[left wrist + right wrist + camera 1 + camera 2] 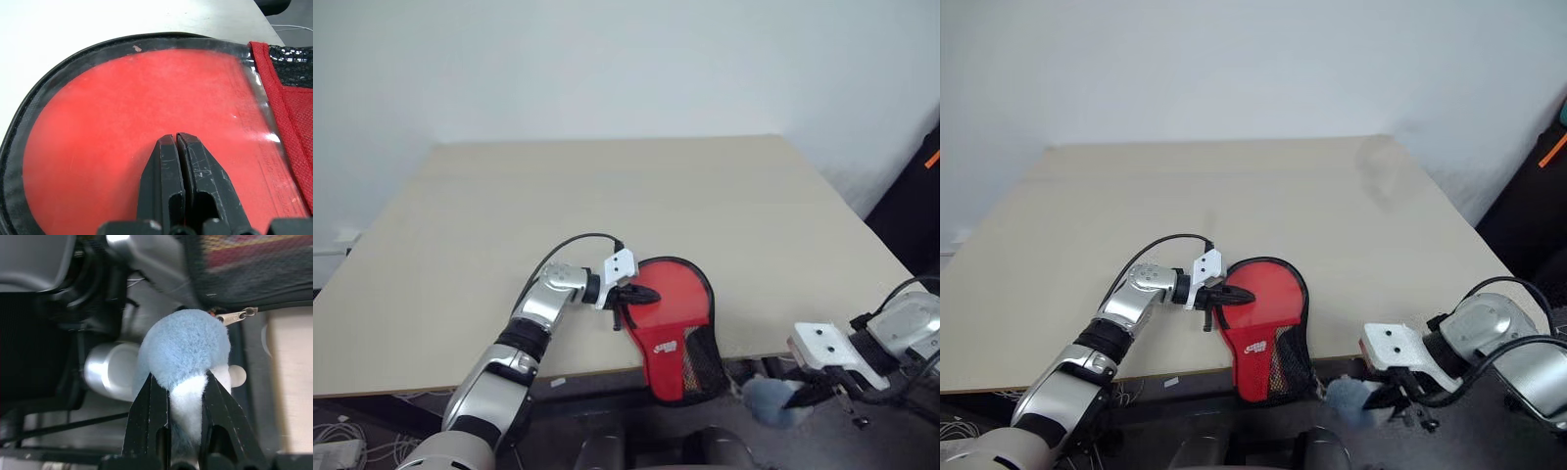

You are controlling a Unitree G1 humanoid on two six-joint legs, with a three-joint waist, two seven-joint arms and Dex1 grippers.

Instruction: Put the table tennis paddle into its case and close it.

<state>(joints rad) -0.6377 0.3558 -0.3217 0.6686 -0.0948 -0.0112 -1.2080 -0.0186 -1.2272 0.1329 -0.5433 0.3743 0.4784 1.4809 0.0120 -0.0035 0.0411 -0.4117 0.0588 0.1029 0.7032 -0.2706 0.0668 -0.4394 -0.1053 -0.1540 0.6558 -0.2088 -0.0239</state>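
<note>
The case (695, 284) lies at the table's front edge, its narrow mesh end (703, 358) hanging over the edge. Through its clear side I see the red face of the table tennis paddle (122, 122); the handle is hidden. My left gripper (643, 294) is shut, and its fingertips (168, 147) rest on the clear side over the red face. Off the table to the right, below its edge, my right gripper (803, 397) is shut on a fluffy grey-blue lump (183, 350). A metal zipper pull (234, 316) hangs right beside the lump.
The pale table (607, 196) stretches away behind the case to a white wall. A black object (915, 206) stands off the table's right side. Cables (333, 446) lie on the floor at the lower left.
</note>
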